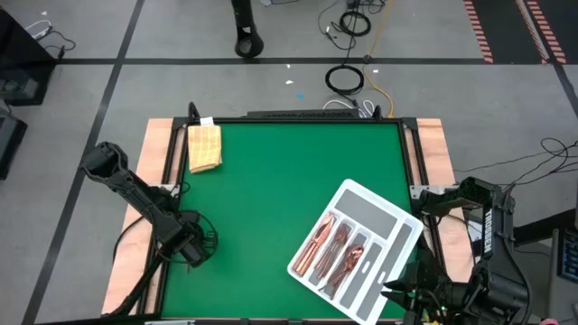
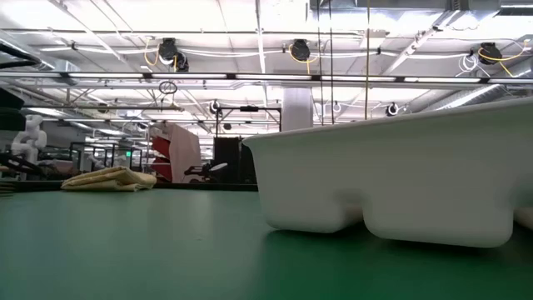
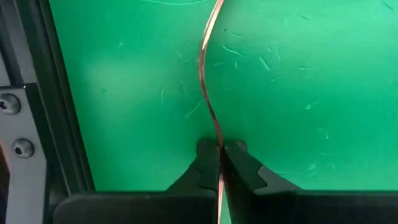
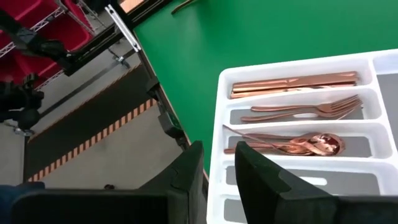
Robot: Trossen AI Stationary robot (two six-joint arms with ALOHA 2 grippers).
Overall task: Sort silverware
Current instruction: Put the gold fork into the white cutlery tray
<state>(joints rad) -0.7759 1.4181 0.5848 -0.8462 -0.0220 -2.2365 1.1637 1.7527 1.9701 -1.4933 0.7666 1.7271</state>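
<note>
A green mat [image 1: 271,199] covers the table, with grey floor and loose cables around it and a wide hall with ceiling lights behind. The left gripper [image 3: 219,149] hangs low over the mat's left edge, well apart from the white plastic tray with grey slots [image 1: 396,236], its two dark fingers [image 3: 205,163] pinched tight on a slim copper-coloured piece of silverware [image 3: 207,74] that runs away from the fingertips, seen edge-on, so its type cannot be told. The right gripper [image 4: 217,163] waits just off the tray's near-right corner, over the table's edge, its fingers a little apart and holding nothing. In the tray, which lies askew on the mat's right side, the rest of the copper-coloured silverware is sorted by slot: knives [image 4: 293,83] in one outer slot, forks [image 4: 305,109] beside them, spoons [image 4: 298,144] next. A folded yellow-tan cloth [image 1: 204,146] lies at the mat's far left corner, well apart from the tray.
</note>
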